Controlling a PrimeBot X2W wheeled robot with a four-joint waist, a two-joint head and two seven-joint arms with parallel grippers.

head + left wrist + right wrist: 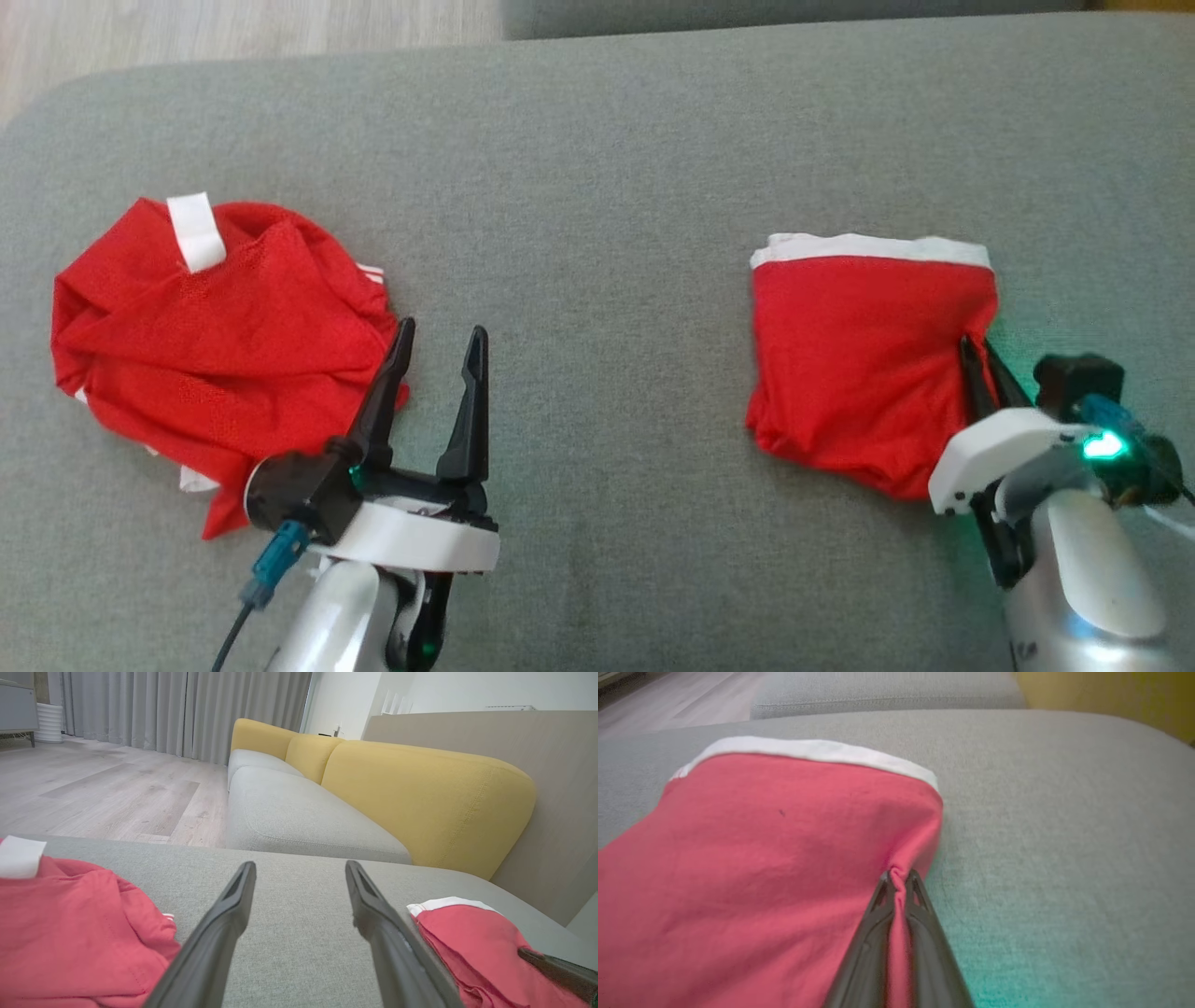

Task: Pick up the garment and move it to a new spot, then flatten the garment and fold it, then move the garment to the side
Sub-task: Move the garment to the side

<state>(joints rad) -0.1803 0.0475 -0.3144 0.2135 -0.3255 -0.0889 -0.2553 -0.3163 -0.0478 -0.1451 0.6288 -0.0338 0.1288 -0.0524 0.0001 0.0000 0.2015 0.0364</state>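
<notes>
A folded red garment (pixel 864 359) with a white band along its far edge lies on the right of the grey cushion (pixel 597 168). My right gripper (pixel 978 347) is shut on a pinch of its right edge; the right wrist view shows the red garment (pixel 761 868) bunched between the right gripper (pixel 899 877) tips. A second, crumpled red garment (pixel 215 345) with a white tag lies at the left. My left gripper (pixel 439 341) stands open just right of it, above bare cushion, holding nothing. In the left wrist view the left gripper (pixel 299 870) points between the crumpled garment (pixel 74 933) and the folded garment (pixel 472 947).
The grey cushion's far edge meets wooden floor (pixel 233 33) at the top left. Beyond it, in the left wrist view, stands a sofa with a grey seat (pixel 299 821) and yellow backrests (pixel 420 798), and curtains (pixel 187 709) hang behind.
</notes>
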